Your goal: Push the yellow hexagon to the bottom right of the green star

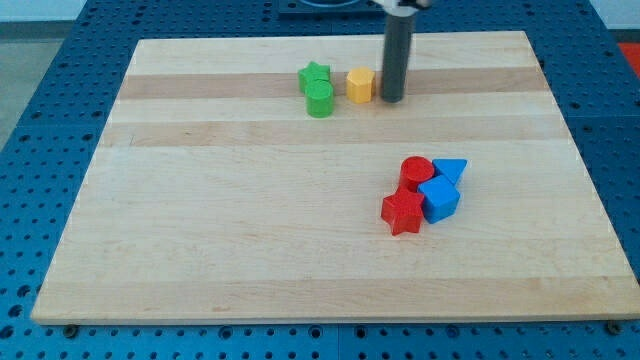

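Observation:
The yellow hexagon (360, 85) lies near the view's top on the wooden board (250, 220). The green star (314, 75) lies just to its left, with a small gap between them. A green cylinder (320, 100) touches the star's lower edge. My tip (391, 99) stands just right of the yellow hexagon, close to or touching its right side. The dark rod rises from it toward the view's top.
A cluster lies right of the middle: a red cylinder (416, 172), a red star (403, 212), a blue triangle (451, 170) and a blue cube (439, 199), all touching. Blue perforated table surrounds the board.

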Controlling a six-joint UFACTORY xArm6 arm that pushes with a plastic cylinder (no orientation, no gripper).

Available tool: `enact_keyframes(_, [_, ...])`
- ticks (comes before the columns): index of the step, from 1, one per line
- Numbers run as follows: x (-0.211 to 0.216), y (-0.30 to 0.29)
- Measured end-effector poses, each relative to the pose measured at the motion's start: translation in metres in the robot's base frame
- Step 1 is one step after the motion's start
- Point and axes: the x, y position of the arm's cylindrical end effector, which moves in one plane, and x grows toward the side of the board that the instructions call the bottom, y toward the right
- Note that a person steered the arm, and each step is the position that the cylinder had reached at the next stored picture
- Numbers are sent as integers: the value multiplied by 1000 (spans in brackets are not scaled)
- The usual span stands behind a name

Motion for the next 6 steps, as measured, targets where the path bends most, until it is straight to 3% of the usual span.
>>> enact_keyframes(2, [-1,67])
enact_keyframes(4, [-29,36])
enact_keyframes(6, [-19,-12])
